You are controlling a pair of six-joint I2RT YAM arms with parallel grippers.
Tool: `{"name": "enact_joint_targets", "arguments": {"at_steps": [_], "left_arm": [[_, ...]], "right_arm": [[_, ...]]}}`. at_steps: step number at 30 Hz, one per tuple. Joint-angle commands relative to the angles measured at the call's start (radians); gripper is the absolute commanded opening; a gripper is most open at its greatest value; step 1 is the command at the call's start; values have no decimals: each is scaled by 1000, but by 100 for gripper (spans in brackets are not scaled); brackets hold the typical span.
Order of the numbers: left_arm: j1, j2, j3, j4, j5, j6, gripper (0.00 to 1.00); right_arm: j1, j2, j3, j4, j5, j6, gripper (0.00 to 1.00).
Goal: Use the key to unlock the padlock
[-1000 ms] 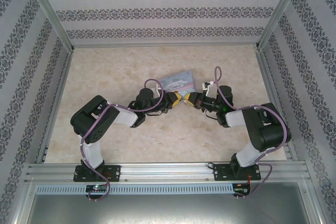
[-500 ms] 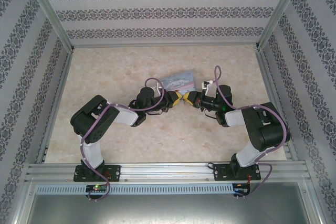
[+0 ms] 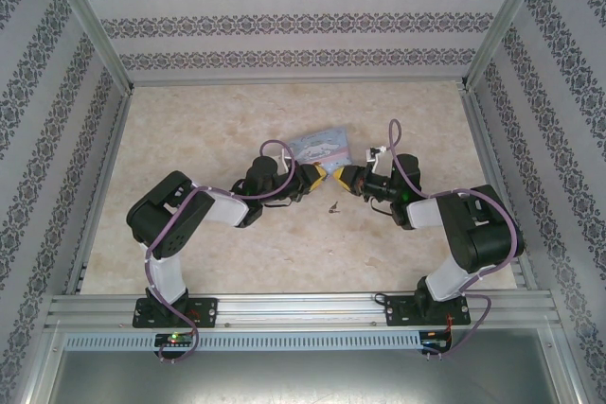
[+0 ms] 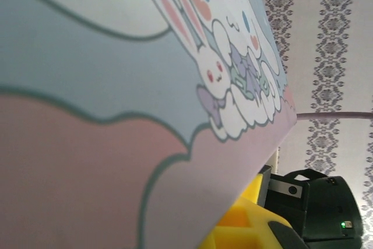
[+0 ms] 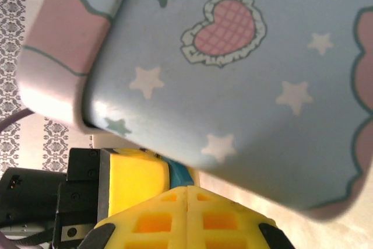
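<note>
Beige marbled table (image 3: 189, 139), patterned walls around. Just nearside of the gap between the facing grippers lies a tiny dark speck, probably the key (image 3: 333, 205). The right gripper (image 5: 186, 193) has its yellow fingers pressed together on nothing. The left gripper (image 3: 320, 178) seems clamped on the padlock (image 5: 181, 175), a teal sliver at its pad, just under the tin (image 3: 320, 147). The key looks light, stiff, thin and slippery, lying flat; I would pinch its broad head.

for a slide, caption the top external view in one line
Left hand and right hand face off before the cartoon tin; a tiny dark key lies on the table near them.
</note>
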Motion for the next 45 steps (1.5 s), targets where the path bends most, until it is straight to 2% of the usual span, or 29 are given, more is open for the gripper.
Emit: {"name": "enact_joint_targets", "arguments": {"at_steps": [1,3,7,8,10,13,19,20,25,26,32,38,45], "left_arm": [[51,-3,17,-70,-18,94,0],[69,6,22,-99,-6,125,0],[107,28,31,-186,38,198,0],[115,35,32,-208,57,212,0],[122,46,46,-253,110,250,0],[123,47,61,-351,171,320,0],[123,14,20,-421,191,365,0],[123,9,13,-420,188,363,6],[122,-17,-11,-370,185,325,49],[122,-24,-13,-359,186,316,54],[128,-93,-18,-354,170,290,70],[163,-192,-42,-379,147,277,85],[217,-295,-64,-455,139,301,88]], "right_arm": [[-11,-48,-29,-74,14,-68,0],[-9,-75,-40,-146,34,-103,4],[-5,-140,-53,-328,89,-184,29],[1,-155,-48,-393,110,-213,32],[29,-192,-16,-572,172,-296,36],[113,-255,65,-843,327,-420,43],[235,-258,212,-1123,560,-520,46],[250,-246,232,-1147,585,-529,46],[325,-177,326,-1252,715,-544,46],[340,-166,342,-1265,735,-546,46],[402,-88,425,-1336,835,-531,45],[414,-10,468,-1341,861,-505,45],[468,90,533,-1363,889,-488,43]]}}
